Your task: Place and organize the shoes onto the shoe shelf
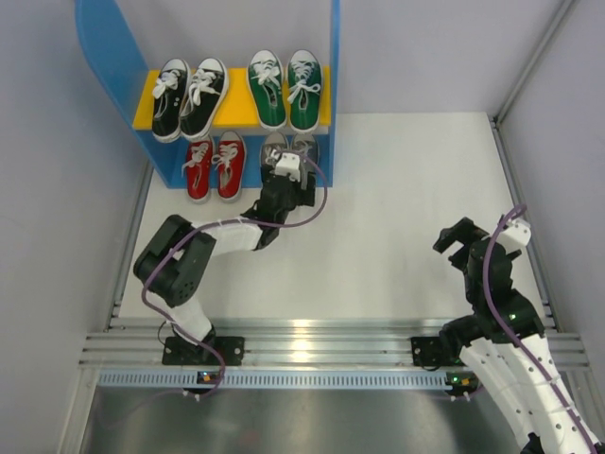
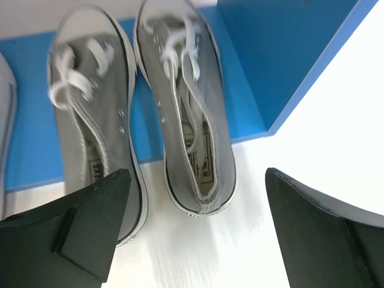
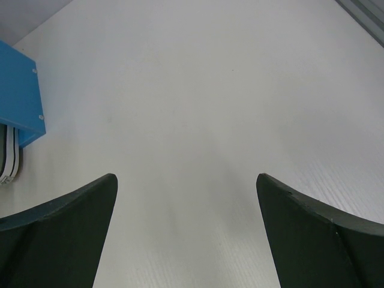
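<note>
Shoes [image 1: 203, 95] all sit on the shoe shelf [image 1: 104, 57]: black pair [image 1: 189, 97] above red pair [image 1: 214, 167] at its left end, green pair [image 1: 285, 88] above grey pair [image 2: 144, 114] at its right. Left gripper [image 2: 197, 174] gapes wide and empty over the grey heels. Right gripper [image 3: 186, 177], also wide, hangs near the table's [image 1: 397, 189] right edge. Light, soft canvas, I judge; pinch across the stiffer rubber heel.

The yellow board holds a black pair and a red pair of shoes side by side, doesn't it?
Not quite. Next to the black pair on the yellow board sits a green pair, not a red one. The red pair is on the level below. The top view shows this.
</note>
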Tool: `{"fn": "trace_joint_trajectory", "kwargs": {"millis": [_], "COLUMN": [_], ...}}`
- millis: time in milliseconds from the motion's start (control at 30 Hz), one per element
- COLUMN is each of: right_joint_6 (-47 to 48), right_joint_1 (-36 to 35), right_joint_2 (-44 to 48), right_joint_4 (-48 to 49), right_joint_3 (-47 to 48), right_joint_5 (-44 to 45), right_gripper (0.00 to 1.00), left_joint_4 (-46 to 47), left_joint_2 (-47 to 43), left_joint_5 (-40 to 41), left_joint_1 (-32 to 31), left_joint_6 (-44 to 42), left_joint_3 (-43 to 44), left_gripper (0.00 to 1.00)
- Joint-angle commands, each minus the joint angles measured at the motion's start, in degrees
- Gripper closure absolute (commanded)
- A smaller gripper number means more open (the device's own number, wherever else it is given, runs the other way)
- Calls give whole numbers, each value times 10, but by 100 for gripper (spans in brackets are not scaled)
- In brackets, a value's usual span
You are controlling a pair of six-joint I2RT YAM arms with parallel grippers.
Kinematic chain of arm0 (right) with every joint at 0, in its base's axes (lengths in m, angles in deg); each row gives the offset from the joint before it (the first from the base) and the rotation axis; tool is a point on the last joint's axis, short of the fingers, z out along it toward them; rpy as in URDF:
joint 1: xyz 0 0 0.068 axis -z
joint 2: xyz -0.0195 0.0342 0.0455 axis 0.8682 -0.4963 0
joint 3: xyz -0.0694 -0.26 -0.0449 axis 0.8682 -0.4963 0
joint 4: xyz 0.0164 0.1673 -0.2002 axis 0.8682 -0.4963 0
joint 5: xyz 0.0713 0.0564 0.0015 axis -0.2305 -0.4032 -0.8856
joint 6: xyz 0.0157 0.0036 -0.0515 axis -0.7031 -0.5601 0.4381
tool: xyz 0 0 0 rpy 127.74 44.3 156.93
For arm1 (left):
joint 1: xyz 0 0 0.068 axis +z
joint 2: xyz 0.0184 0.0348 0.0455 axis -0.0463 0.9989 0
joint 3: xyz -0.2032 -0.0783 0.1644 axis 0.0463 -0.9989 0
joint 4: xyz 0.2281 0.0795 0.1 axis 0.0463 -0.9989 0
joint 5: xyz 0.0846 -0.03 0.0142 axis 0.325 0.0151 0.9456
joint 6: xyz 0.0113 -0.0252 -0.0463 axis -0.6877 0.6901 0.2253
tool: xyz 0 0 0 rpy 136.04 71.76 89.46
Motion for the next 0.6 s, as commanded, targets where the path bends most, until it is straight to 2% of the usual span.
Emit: {"fn": "trace_joint_trajectory", "kwargs": {"millis": [0,167,333,533,567], "right_joint_6": [2,-1,-5,16,24], "right_joint_1": [-7,-7,-6,-7,-7], "right_joint_2": [8,9,11,-1,-6], "right_joint_4": [17,20,42,98,102], "right_joint_3": [5,1,-2,-1,4], "right_joint_5": [-1,-3,-32,-106,-130], "right_gripper": [1,1,0,1,1], "left_joint_4": [-11,-119,-216,-348,-357], "left_joint_2": [-88,-199,-346,-492,-504], "left_joint_5": [-5,-38,-127,-183,-212], "left_joint_1": [-11,-47,-78,-95,-96], "left_joint_6": [8,42,100,97,95], "left_joint_3": [2,2,-27,-1,9], "left_gripper": [1,1,1,1,1]}}
